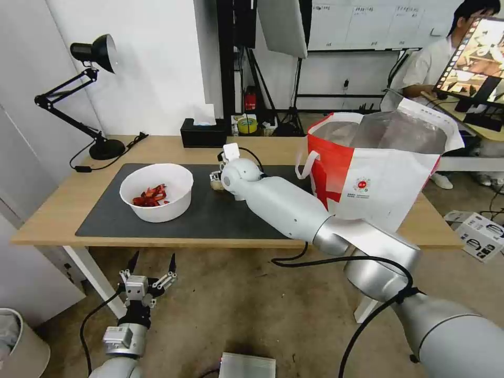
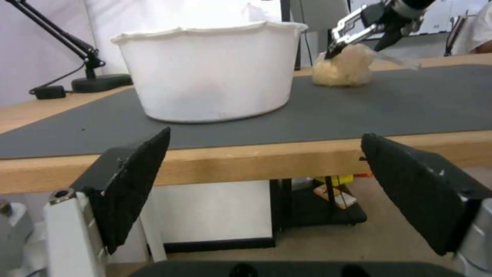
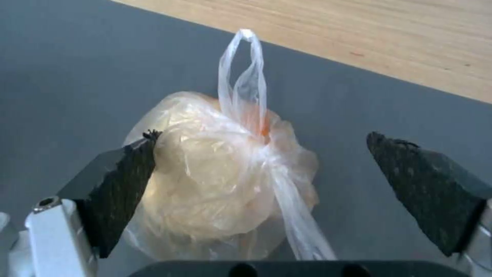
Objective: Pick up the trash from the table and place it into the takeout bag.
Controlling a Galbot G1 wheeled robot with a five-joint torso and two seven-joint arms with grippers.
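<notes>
My right arm reaches over the table to a beige lump in a knotted clear bag, which rests on the dark mat. My right gripper is open around the lump: one finger touches its side and the other stands apart. The same lump and right gripper also appear in the left wrist view. A white bowl of red scraps sits on the mat's left part. The takeout bag stands open at the table's right end. My left gripper hangs open below the table's front edge.
A black tissue box stands at the table's back edge, and a tape roll is low down behind the table. A black desk lamp is at the back left. A bin is on the floor at left, a carton at right.
</notes>
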